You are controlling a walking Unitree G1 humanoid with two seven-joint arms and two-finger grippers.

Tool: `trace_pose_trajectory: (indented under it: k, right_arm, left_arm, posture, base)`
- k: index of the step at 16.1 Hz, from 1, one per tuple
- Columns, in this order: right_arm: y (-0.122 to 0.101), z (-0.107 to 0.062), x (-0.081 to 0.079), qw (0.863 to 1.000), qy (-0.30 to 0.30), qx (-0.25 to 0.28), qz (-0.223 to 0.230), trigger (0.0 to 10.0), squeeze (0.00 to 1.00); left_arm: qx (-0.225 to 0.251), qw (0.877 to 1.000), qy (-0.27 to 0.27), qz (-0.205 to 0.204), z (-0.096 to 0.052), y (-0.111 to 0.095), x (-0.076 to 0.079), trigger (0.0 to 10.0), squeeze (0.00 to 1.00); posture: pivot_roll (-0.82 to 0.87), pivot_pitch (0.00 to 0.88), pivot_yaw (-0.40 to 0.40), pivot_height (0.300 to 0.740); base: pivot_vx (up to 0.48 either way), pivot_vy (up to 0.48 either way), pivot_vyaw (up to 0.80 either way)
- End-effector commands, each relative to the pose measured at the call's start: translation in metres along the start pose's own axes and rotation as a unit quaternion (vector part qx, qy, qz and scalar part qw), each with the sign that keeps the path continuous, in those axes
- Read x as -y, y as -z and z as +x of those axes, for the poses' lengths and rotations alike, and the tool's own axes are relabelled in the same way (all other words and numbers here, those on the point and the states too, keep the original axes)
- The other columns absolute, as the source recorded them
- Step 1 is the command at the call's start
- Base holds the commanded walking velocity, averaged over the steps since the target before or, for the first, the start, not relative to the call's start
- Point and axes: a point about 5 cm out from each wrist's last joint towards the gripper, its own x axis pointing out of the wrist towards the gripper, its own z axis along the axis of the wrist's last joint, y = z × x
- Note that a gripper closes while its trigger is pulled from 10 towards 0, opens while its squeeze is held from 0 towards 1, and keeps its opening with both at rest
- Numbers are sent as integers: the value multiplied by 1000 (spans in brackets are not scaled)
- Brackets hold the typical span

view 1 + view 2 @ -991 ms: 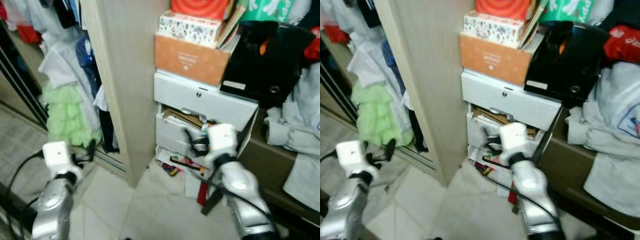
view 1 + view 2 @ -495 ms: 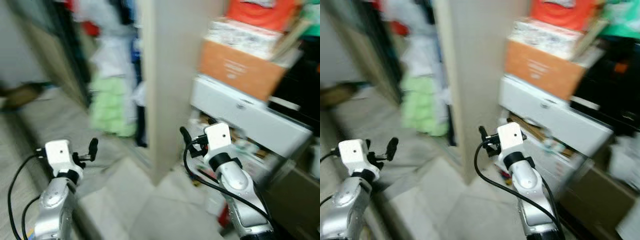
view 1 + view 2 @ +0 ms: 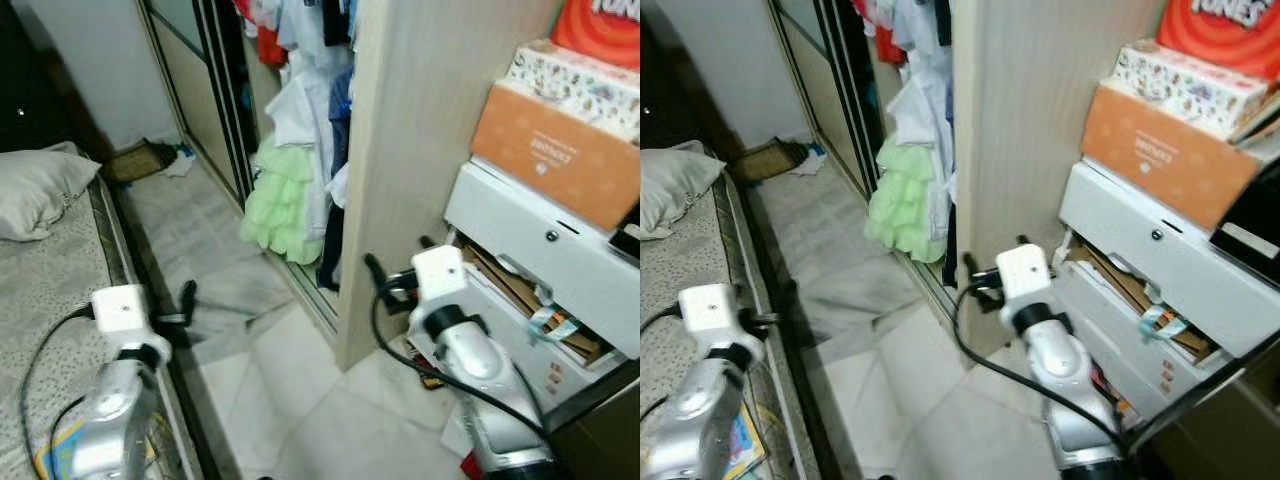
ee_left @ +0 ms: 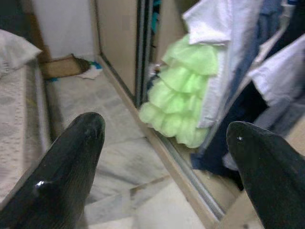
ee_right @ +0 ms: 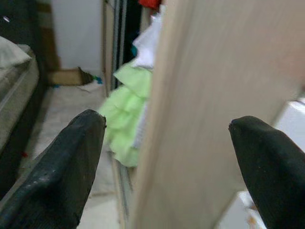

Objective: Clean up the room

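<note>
An open wardrobe holds hanging clothes, among them a pale green ruffled garment that reaches down to the floor rail. Beside its wooden side panel stands a white drawer unit whose open lower drawers are stuffed with papers. My left gripper hovers open and empty over the floor by the bed edge. My right gripper is open and empty, close to the foot of the wooden panel. In the left wrist view the green garment lies ahead between the fingers.
A bed with a pillow runs along my left, with a colourful book on it. Cardboard and a cloth lie at the far end of the tiled floor. An orange box tops the drawers, and small clutter sits below them.
The camera has swung left and steadied, bringing the bed and the open floor into view. Both arms stay raised in front with their fingers apart.
</note>
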Motion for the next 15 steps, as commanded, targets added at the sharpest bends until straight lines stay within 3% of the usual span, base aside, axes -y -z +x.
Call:
trace_pose_trajectory:
  k: [1, 10, 15]
  right_arm:
    - [0, 1, -3, 1000, -4, 2, 7, 10000, 0]
    - [-1, 2, -4, 1000, -9, 4, 6, 10000, 0]
    - [-1, 3, -3, 1000, -9, 4, 6, 10000, 0]
  left_arm:
    - [0, 1000, -1, 3, 0, -2, -4, 10000, 0]
    - [-2, 1000, 2, 1, 0, -2, -2, 10000, 0]
    - [5, 1000, -4, -3, 1, -3, -3, 10000, 0]
  posture:
    - [-148, 73, -3, 740]
    - [-148, 65, -6, 740]
    - [-148, 65, -4, 740]
  base:
    - [0, 0, 0]
    - [0, -269, 0]
    - [0, 0, 0]
